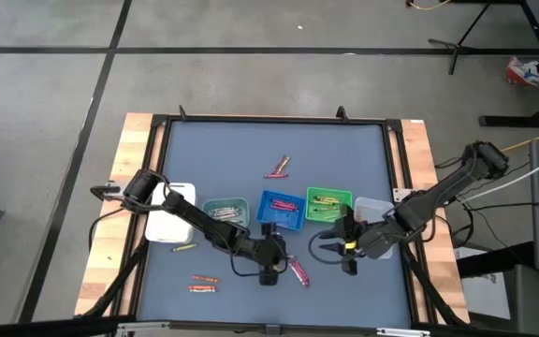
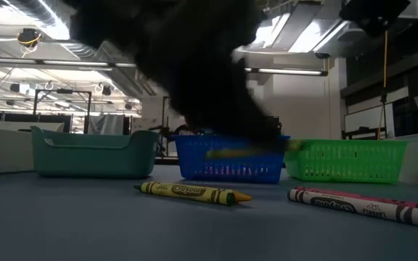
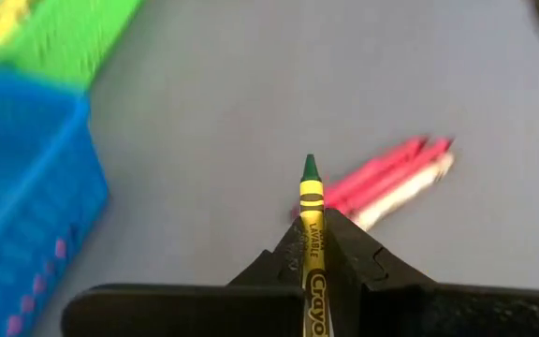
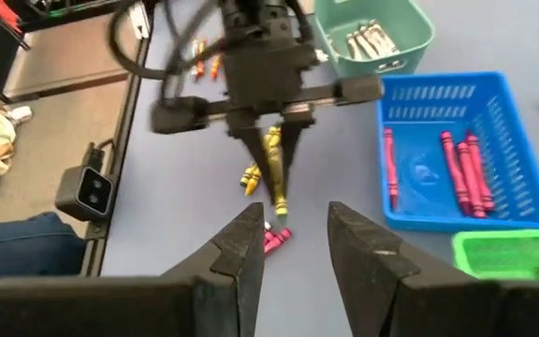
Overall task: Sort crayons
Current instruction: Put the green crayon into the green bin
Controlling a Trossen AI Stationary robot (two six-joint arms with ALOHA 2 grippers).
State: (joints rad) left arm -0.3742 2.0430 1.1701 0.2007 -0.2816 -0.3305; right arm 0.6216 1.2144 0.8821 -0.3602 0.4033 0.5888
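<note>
Gripping a yellow-wrapped, green-tipped crayon (image 3: 311, 217) between closed fingers, the left end effector (image 1: 269, 271) sits at the lower centre of the high view, just below the blue tray (image 1: 282, 209). Pink crayons (image 1: 298, 271) lie on the grey counter (image 1: 344, 159) immediately right of it, red ones rest inside the blue tray, another yellow crayon (image 2: 193, 193) with black lettering lies in the low view's foreground, and an orange pair (image 1: 204, 284) sits at the high view's lower left. Right of centre in that high view, the right end effector (image 1: 330, 248) hovers with fingers parted and holding nothing.
</note>
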